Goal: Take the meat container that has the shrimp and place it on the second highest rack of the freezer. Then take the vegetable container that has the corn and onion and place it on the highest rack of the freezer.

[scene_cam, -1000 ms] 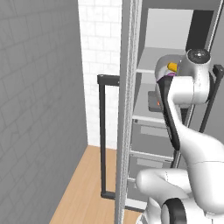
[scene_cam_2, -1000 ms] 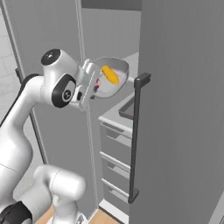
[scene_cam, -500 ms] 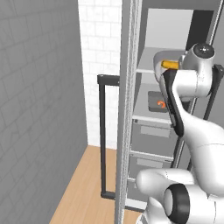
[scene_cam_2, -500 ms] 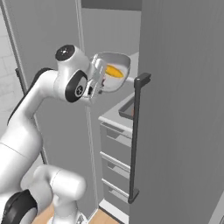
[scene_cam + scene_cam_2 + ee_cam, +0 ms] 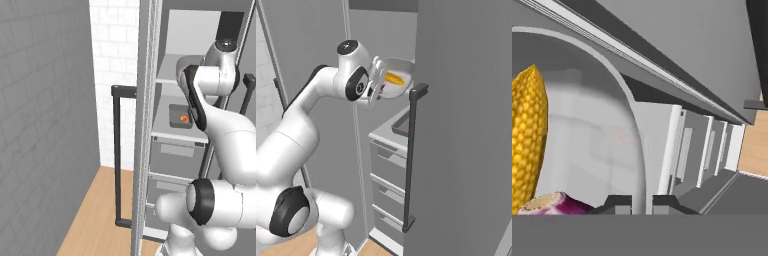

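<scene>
My gripper (image 5: 642, 204) is shut on the rim of the vegetable container (image 5: 631, 107), a round grey pan holding the yellow corn (image 5: 529, 135) and the purple onion (image 5: 557, 205). From the right base view, the gripper (image 5: 381, 86) holds this container (image 5: 401, 67), with the corn (image 5: 394, 78) in it, tilted and high up at the freezer (image 5: 466, 125) opening, about level with the highest rack (image 5: 169, 75). The meat container (image 5: 182, 116) with the orange shrimp (image 5: 184, 119) sits on the second highest rack (image 5: 172, 132).
Grey drawers (image 5: 176, 156) lie below the shelves. The open door's edge (image 5: 146, 125) and its dark bar handle (image 5: 118, 155) stand left of the arm. Another dark bar handle (image 5: 412, 150) runs down close to the right of the held container.
The arm has lifted the vegetable container higher and carried it further in toward the freezer's top shelf. The grip stays the same.
</scene>
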Tool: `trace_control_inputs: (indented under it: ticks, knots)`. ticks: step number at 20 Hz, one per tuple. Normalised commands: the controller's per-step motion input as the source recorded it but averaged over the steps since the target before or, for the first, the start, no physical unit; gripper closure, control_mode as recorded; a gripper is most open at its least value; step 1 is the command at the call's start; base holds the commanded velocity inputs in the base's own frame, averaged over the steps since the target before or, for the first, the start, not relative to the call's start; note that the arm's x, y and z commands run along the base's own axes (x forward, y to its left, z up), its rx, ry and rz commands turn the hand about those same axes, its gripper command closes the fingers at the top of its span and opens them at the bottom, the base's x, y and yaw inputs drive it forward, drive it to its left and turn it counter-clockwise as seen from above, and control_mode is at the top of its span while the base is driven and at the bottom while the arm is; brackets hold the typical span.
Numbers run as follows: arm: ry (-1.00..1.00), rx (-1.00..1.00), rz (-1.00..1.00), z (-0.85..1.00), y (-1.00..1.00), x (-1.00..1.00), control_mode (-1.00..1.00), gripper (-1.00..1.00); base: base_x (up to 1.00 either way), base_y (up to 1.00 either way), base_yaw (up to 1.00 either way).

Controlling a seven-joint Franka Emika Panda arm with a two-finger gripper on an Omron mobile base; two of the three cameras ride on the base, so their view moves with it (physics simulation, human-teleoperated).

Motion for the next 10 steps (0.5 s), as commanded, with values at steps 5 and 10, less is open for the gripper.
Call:
trace_control_inputs:
  ticks: [5, 10]
  knots:
    - [0.08, 0.03, 0.0, 0.0, -0.17, 0.46, -1.0, 1.0, 0.0, 0.0, 0.0]
    - [0.07, 0.07, 0.0, 0.0, -0.21, 0.64, -1.0, 1.0, 0.0, 0.0, 0.0]
